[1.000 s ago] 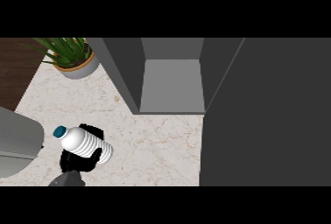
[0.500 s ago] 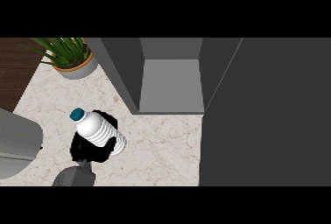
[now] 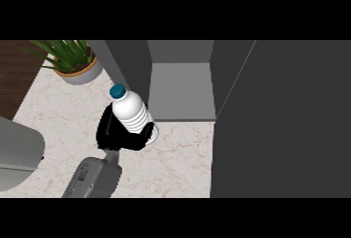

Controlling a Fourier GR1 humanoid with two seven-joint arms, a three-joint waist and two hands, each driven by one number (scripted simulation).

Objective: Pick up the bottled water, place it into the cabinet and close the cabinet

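Home kitchen, judging by the fittings. Marked out by a counter [image 3: 171,158] of pale veined stone, with a dark grey cabinet [image 3: 179,93] standing open at its far edge and the cabinet's door [image 3: 281,121] swung out over the right side. Made homely by a potted plant [image 3: 72,65] at the counter's far left corner. Bordered past the left edge by a strip of dark wood [image 3: 15,74]. Rounded grey thing [image 3: 17,158] at the left edge, too cut off to name.

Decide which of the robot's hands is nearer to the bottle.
Left. The left hand is curled round the lower part of the bottle, touching it. The right hand does not show in the view, so its place cannot be told.
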